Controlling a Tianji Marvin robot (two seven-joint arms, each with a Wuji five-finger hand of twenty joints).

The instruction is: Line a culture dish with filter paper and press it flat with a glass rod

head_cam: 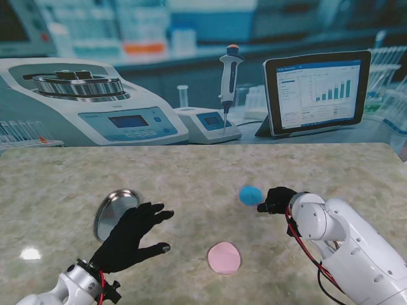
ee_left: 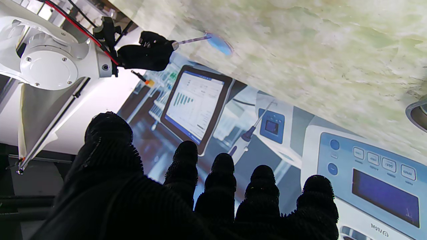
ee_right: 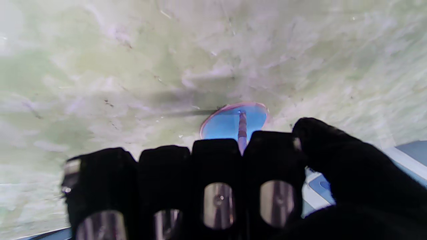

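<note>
Glass rod point(ee_right: 242, 128) tip touches blue filter paper — slanted.

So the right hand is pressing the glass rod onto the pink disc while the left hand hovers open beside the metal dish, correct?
Not quite. The right hand holds the glass rod with its tip on the blue disc, not the pink disc, which lies apart, nearer to me. The right wrist view shows this. The left hand does hover open beside the metal dish.

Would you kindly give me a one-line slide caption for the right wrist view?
Right hand shut on the glass rod, its tip pressing the blue filter paper on the marbled table.
</note>
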